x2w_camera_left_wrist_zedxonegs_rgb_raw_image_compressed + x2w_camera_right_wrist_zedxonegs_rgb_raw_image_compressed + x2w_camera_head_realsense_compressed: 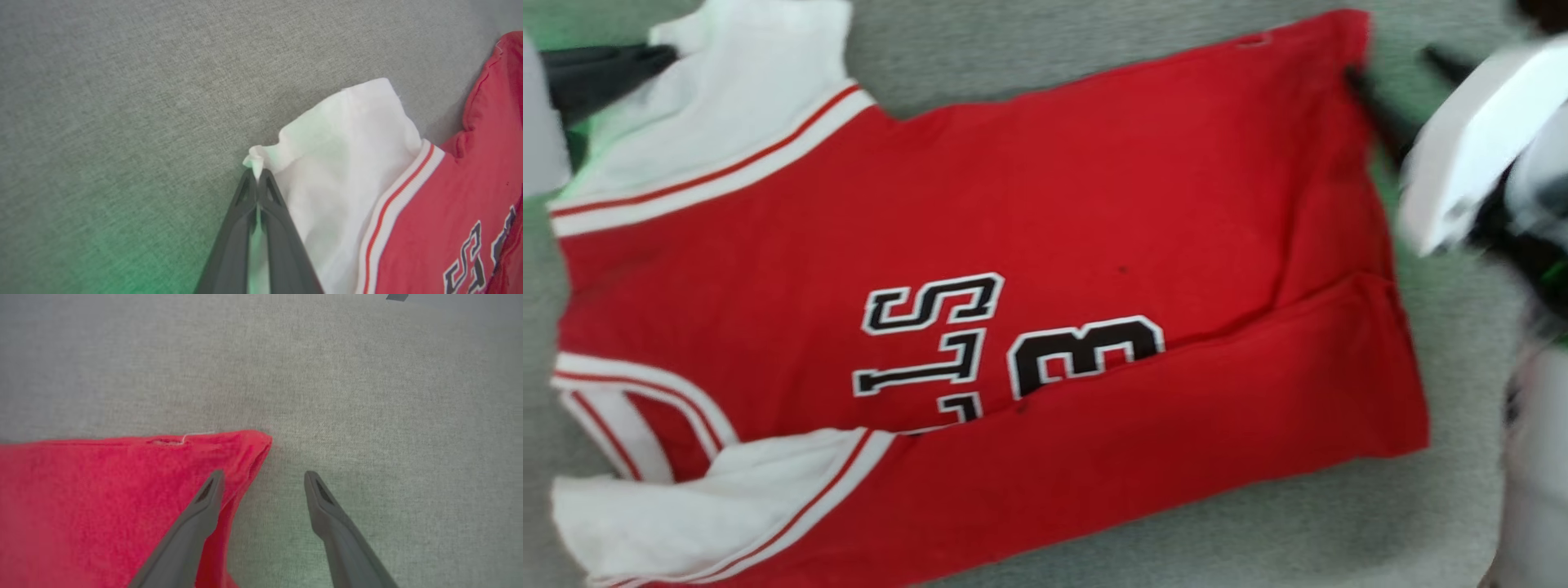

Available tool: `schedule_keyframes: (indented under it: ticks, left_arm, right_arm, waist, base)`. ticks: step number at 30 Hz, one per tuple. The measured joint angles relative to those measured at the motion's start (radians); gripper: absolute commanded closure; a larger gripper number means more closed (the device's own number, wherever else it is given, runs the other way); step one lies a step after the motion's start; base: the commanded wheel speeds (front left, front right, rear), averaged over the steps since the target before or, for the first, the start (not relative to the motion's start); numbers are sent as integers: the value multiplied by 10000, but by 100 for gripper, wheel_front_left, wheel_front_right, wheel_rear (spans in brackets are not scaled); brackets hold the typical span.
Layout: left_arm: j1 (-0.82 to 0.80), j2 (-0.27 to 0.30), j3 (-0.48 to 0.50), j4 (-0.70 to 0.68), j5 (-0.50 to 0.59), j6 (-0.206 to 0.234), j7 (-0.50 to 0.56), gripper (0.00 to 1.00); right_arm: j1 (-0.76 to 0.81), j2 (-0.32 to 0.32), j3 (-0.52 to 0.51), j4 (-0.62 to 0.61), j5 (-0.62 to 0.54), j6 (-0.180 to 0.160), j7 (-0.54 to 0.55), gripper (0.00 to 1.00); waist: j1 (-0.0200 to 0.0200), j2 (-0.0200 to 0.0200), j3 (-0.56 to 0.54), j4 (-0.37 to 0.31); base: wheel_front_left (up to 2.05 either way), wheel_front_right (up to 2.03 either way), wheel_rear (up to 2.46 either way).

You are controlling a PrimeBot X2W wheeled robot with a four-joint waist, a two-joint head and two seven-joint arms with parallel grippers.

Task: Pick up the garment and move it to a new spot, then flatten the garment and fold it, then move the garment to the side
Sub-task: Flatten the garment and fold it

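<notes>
The grey worktop (122,102) carries the garment (1045,245) lettering up. Its long axis runs between my two hands, white sleeves at my left hand and hem at my right. My left hand (257,173) is pinched tight on a sleeve corner at its fingertips. My right hand (263,477) gapes wide, gripping nothing, one finger over the hem corner.

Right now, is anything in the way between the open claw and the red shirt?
Nothing visible is. The right claw hangs open right at the shirt's red corner, with the grey surface beside it.
</notes>
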Motion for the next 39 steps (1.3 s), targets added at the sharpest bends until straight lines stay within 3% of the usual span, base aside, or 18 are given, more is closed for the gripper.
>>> schedule_keyframes:
  ticks: [9, 10, 11, 12, 13, 14, 22, 28, 34, 39]
  left_arm:
    - [-466, -230, -362, -382, 25, -29, -259, 100]
    - [-500, -224, -397, -428, 0, -29, -276, 100]
    - [-544, -224, -439, -456, -12, -29, -303, 100]
    - [-573, -230, -470, -483, -21, -29, -318, 100]
    - [-592, -228, -500, -510, -21, -29, -355, 100]
    - [-599, -232, -533, -541, -27, -29, -393, 100]
    - [-507, -575, -575, -802, -637, -25, -1035, 100]
    - [86, -640, 196, -1641, -1532, -25, -1774, 100]
    - [1718, -186, 734, -3258, -1818, -25, -2313, 100]
    - [3432, 272, 1007, -4698, -1634, -25, -3593, 100]
  right_arm:
    - [-1244, -50, -895, 1321, 42, 0, 1582, 0]
    - [-1313, -67, -949, 1388, 169, 0, 1639, 11]
    - [-1317, -84, -1005, 1411, 270, 0, 1641, 41]
    - [-1335, -100, -997, 1429, 267, -2, 1645, 57]
    - [-1346, -125, -926, 1434, 228, -4, 1659, 93]
    - [-1377, -138, -859, 1448, 178, -10, 1657, 100]
    - [-1386, -42, -479, 1544, 173, -8, 949, 100]
    - [-927, -23, -276, 1221, 198, -8, 658, 100]
    - [698, -19, -380, 146, 267, -8, 1037, 100]
    - [2435, -190, -882, -1166, 802, -8, 1563, 100]
  waist:
    - [-1, 0, 403, 664]
    - [0, 0, 434, 707]
    - [0, 0, 459, 740]
    - [0, 0, 477, 766]
    - [0, 0, 486, 785]
    - [-1, 0, 479, 792]
    - [0, 0, 132, 918]
    - [0, 0, -570, 1157]
    - [-1, 0, -1557, 1486]
    - [0, 0, -2424, 1804]
  base:
    - [0, 0, 0]
    - [0, 0, 0]
    - [0, 0, 0]
    - [0, 0, 0]
    - [0, 0, 0]
    - [0, 0, 0]
    - [0, 0, 0]
    - [0, 0, 0]
    - [0, 0, 0]
    - [0, 0, 0]
